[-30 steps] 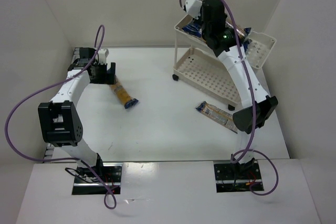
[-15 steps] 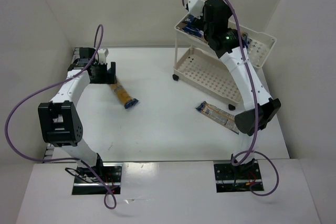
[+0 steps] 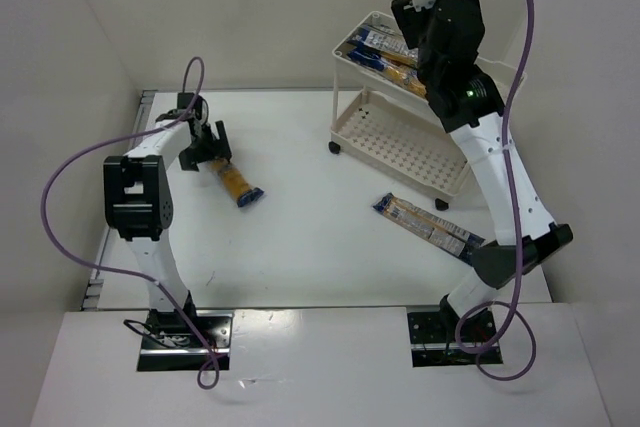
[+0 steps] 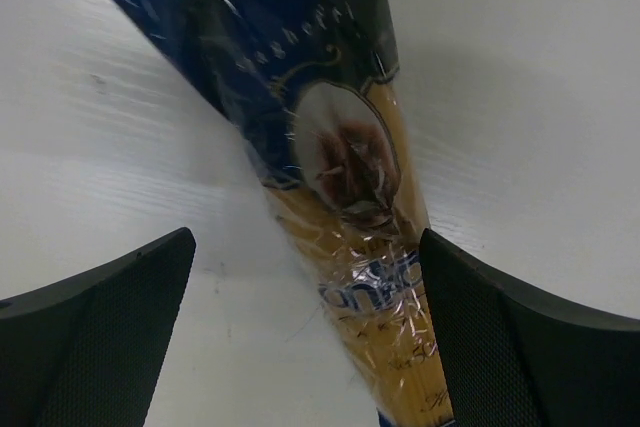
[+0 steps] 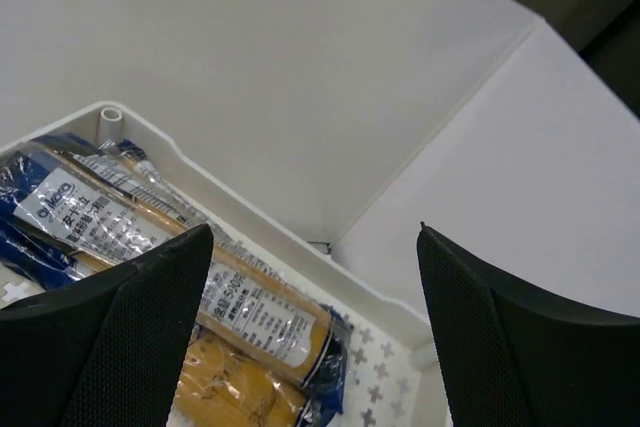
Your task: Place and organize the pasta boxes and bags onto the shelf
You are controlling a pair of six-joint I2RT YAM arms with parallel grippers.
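Observation:
One pasta packet (image 3: pixel 236 181) lies on the table at the left, its dark blue end and yellow pasta (image 4: pixel 345 187) filling the left wrist view. My left gripper (image 3: pixel 207 144) is open and straddles this packet's far end, which lies closer to the right finger (image 4: pixel 530 347). A second packet (image 3: pixel 430 228) lies on the table near the cart. The shelf (image 3: pixel 395 142) is a cream two-tier cart at the back right. Three packets (image 3: pixel 385 51) lie on its top tray (image 5: pixel 380 302). My right gripper (image 5: pixel 315 347) hangs open above them, holding nothing.
White walls close in the table at the back and on both sides. The shelf's lower tray (image 3: pixel 372 119) is bare. Purple cables loop from both arms. The right arm's elbow (image 3: pixel 515 257) hangs over the table's right front edge.
My right gripper has opened and risen from the top tray, leaving a packet there. The left arm has swung in, bringing its open gripper down around the left packet's end.

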